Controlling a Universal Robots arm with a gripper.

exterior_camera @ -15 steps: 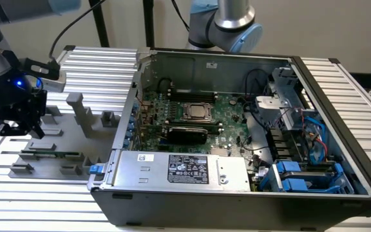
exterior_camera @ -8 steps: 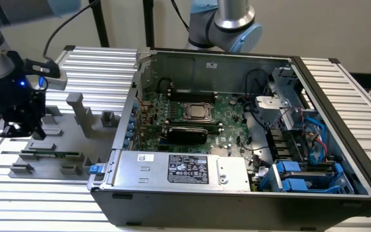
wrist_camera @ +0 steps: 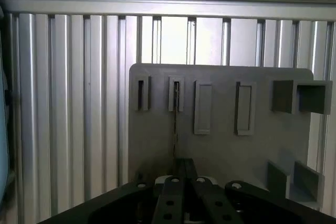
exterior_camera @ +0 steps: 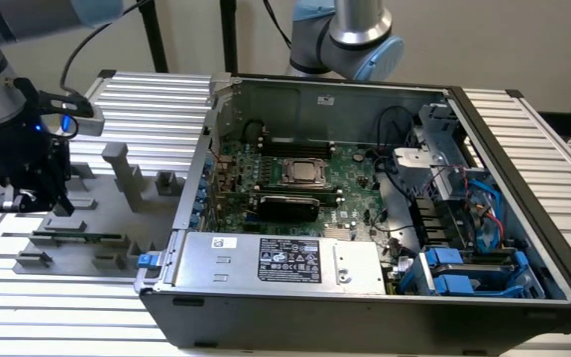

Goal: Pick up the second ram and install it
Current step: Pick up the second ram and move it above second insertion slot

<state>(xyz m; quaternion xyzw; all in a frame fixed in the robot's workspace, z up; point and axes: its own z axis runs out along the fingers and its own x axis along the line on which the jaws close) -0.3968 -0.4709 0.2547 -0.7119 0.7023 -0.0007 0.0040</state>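
Hand (exterior_camera: 30,202) of the arm hovers over the grey tray (exterior_camera: 95,217) on the counter (exterior_camera: 47,305), at the exterior view's left, beside the open computer case (exterior_camera: 365,301). In the wrist view its fingers (wrist_camera: 171,195) look drawn together, holding nothing. The second ram (exterior_camera: 77,239) sits in a tray slot, just below the hand and apart from it
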